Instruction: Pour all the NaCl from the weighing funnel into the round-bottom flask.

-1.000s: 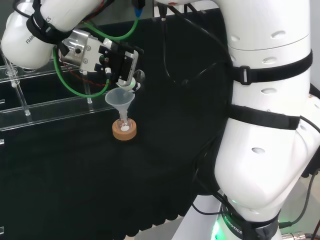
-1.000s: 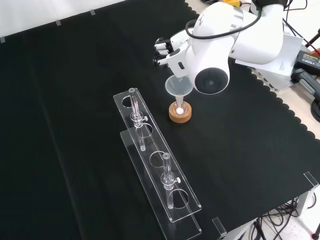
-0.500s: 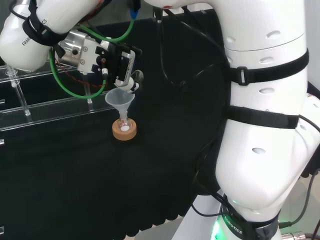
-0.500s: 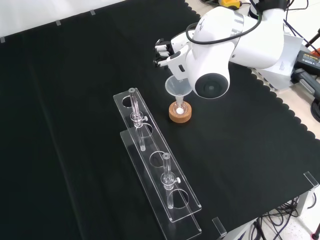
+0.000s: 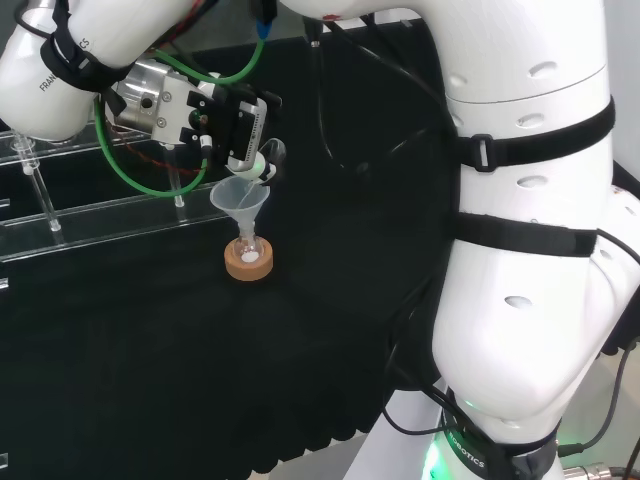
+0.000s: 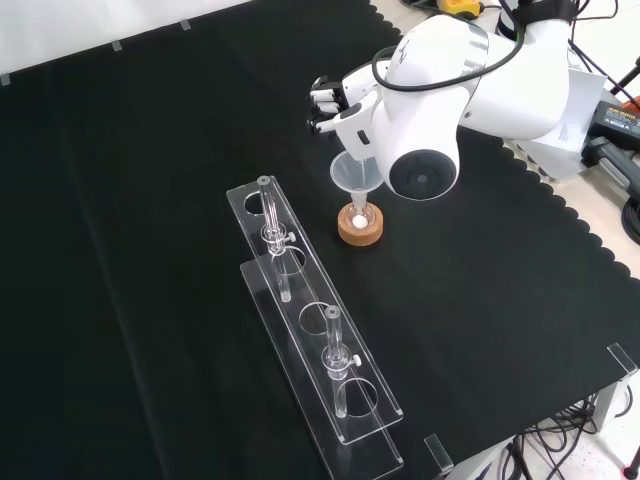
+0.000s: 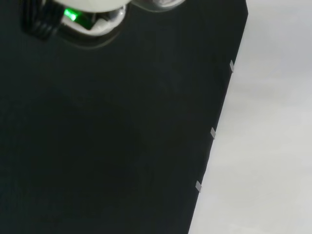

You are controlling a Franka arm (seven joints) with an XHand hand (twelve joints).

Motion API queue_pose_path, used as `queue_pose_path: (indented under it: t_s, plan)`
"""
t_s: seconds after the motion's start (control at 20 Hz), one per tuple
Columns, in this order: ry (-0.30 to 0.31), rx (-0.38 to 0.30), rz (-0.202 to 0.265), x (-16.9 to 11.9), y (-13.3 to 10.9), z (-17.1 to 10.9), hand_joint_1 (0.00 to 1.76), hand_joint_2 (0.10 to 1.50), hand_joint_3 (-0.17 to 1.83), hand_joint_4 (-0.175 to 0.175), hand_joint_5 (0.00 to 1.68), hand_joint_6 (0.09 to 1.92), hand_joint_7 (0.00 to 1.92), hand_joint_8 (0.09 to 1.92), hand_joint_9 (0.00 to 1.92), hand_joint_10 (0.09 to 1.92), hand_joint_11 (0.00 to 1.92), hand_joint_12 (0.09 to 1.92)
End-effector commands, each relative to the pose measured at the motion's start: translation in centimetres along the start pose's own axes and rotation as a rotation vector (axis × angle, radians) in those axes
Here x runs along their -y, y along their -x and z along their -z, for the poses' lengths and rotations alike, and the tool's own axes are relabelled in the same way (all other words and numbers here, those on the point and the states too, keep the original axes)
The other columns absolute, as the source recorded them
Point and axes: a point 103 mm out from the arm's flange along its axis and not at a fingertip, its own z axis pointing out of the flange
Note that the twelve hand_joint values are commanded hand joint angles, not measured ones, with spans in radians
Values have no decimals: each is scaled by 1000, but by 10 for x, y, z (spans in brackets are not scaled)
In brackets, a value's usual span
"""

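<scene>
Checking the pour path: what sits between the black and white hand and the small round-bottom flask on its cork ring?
In the head view, a clear funnel stands in the flask, under the hand.

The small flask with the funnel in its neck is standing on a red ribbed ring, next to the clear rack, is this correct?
Not quite. The flask with the funnel in its neck stands on a cork ring, not a red ribbed one, as the front view shows. It is indeed next to the clear rack.

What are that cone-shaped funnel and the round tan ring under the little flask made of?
The funnel looks like translucent, slightly milky plastic, since the dark cloth shows dimly through its wall; frosted glass cannot be ruled out. The ring looks like cork: a matte tan, lightly speckled surface with no shine. The flask sitting in it seems to be clear glass, glinting brightly around the white powder inside.
</scene>
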Motion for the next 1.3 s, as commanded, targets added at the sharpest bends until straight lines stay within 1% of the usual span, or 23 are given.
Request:
queue_pose_path:
  t_s: [0.05,0.35,0.75,0.9,1.05,1.3]
  plan:
    - [-1,-7,5,-1,0,-2,1123,695,568,175,1299,587,446,686,838,378,766,1063]
    - [4,-19,4,0,2,-3,1123,695,569,175,1299,587,443,686,836,379,765,1062]
    - [24,-104,15,-4,6,-19,1123,695,569,175,1299,587,444,687,835,381,763,1062]
    - [29,-152,17,-5,10,-24,1123,695,569,175,1299,587,447,688,837,383,762,1062]
    - [52,-217,14,-4,12,-28,1123,695,569,175,1299,587,448,689,840,385,762,1063]
    - [78,-301,17,-3,13,-30,1123,695,569,175,1299,588,448,689,843,387,762,1064]
